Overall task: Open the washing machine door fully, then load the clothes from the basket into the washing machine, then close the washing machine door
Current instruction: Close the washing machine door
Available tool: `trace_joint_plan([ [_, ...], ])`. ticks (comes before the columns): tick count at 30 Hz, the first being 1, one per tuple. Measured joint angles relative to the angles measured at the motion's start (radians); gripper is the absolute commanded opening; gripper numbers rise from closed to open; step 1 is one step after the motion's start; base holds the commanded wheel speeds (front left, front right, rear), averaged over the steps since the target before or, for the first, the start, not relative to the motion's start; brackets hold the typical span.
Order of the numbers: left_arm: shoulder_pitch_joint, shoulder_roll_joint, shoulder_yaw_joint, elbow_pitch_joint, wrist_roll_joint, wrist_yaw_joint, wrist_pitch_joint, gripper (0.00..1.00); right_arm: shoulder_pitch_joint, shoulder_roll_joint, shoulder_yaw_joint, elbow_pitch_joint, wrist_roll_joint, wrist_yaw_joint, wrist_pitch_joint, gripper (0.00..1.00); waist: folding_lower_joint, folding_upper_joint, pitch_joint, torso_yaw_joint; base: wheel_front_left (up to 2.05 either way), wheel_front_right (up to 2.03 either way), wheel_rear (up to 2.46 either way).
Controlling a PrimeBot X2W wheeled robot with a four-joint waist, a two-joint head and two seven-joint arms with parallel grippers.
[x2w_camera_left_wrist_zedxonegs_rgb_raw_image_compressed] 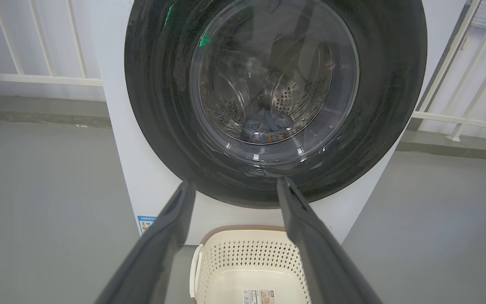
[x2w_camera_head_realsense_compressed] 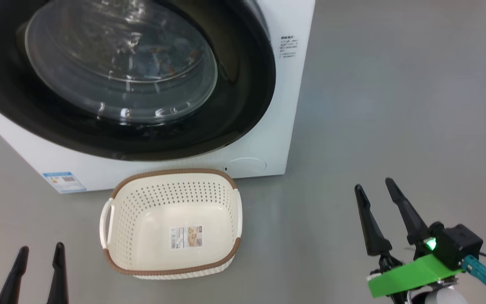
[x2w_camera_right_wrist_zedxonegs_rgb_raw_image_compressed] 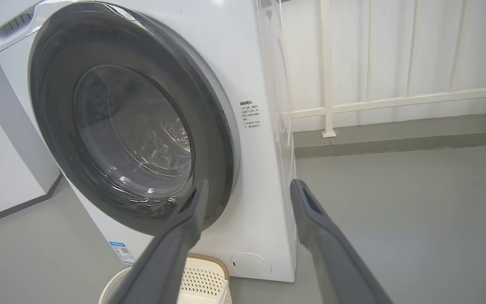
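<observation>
Clothes [x2w_camera_left_wrist_zedxonegs_rgb_raw_image_compressed: 266, 126] lie in the drum [x2w_camera_left_wrist_zedxonegs_rgb_raw_image_compressed: 287, 99] behind the shut washing machine door [x2w_camera_head_realsense_compressed: 120, 71]; the basket [x2w_camera_head_realsense_compressed: 171, 175] stands bare on the floor [x2w_camera_head_realsense_compressed: 395, 105]. Our left gripper [x2w_camera_head_realsense_compressed: 40, 249] and right gripper [x2w_camera_head_realsense_compressed: 374, 185] hang with jaws released, grasping nothing. We fear a door not pressed fully home could drift open

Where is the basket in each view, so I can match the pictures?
Head view: basket at lower centre, before the washing machine.
Left wrist view: bottom centre, between the fingers of the left claw.
Right wrist view: bottom edge, left of centre, partly behind a finger of the right claw.
Shared landmark: the blue label sticker on the washing machine, up-left of the basket in every view.
</observation>
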Motion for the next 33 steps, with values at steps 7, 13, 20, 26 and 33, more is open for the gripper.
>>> trace_joint_plan([
  [7,0.042,-0.007,0.005,-0.024,0.031,0.000,0.000,1.00,0.069,0.004,-0.018,-0.011,-0.001,0.000,0.000,1.00,0.0000,0.0000,-0.047,-0.024,0.00,0.00,0.00],
  [13,0.079,-0.029,0.016,-0.040,0.072,0.000,0.000,1.00,0.124,0.006,-0.029,-0.012,-0.003,0.000,0.000,1.00,0.0000,0.0000,-0.079,-0.033,0.00,0.00,0.00],
  [20,0.099,-0.044,0.024,-0.054,0.091,0.000,0.000,1.00,0.154,0.008,-0.048,-0.013,-0.011,0.000,0.001,1.00,0.0000,0.0000,-0.097,-0.031,0.00,0.00,0.00],
  [26,0.111,-0.048,0.024,-0.061,0.097,0.000,0.000,1.00,0.157,0.009,-0.050,-0.014,-0.011,0.000,0.001,1.00,0.0000,0.0000,-0.096,-0.029,0.00,0.00,0.00],
  [33,0.113,-0.053,0.023,-0.067,0.115,0.000,0.000,1.00,0.157,0.009,-0.053,-0.014,-0.011,0.000,0.001,1.00,0.0000,0.0000,-0.099,-0.028,0.00,0.00,0.00],
])
